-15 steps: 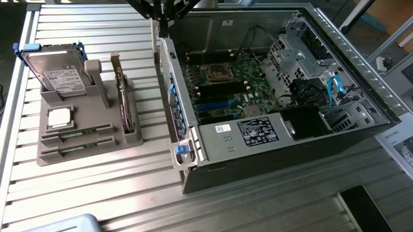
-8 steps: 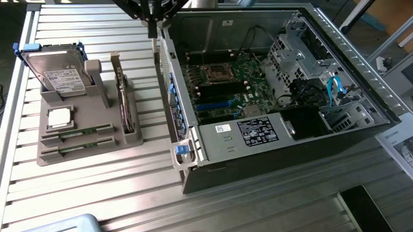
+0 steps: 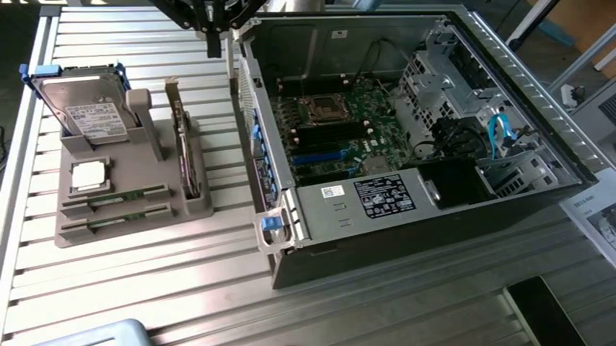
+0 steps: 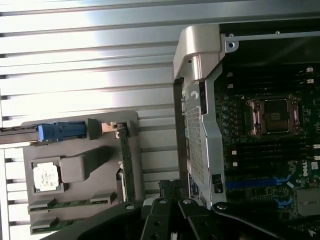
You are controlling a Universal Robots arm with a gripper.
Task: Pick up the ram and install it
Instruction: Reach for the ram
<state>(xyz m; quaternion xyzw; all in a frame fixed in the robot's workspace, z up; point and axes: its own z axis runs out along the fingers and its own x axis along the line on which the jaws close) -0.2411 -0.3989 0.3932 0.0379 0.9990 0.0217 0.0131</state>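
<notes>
Two alike green ram sticks lie in the front slots of a grey holder (image 3: 72, 238): one ram stick (image 3: 120, 197) (image 4: 67, 203) and a second (image 3: 114, 218) (image 4: 47, 224) just in front of it. My gripper (image 3: 213, 40) (image 4: 169, 200) hangs high above the table at the far edge of the scene, between the holder and the open computer case (image 3: 288, 256), well away from both sticks and touching nothing. Inside the case, the motherboard's dark memory slots (image 3: 332, 135) (image 4: 270, 150) lie beside the processor socket (image 3: 319, 108) (image 4: 274, 116).
The holder also carries a hard drive (image 3: 91, 115) in a blue bracket (image 4: 55, 131), a square silver processor (image 3: 89, 175) (image 4: 46, 176) and an upright expansion card (image 3: 183, 148) (image 4: 126, 165). The case's raised side wall (image 3: 252, 137) (image 4: 197, 125) stands between holder and motherboard.
</notes>
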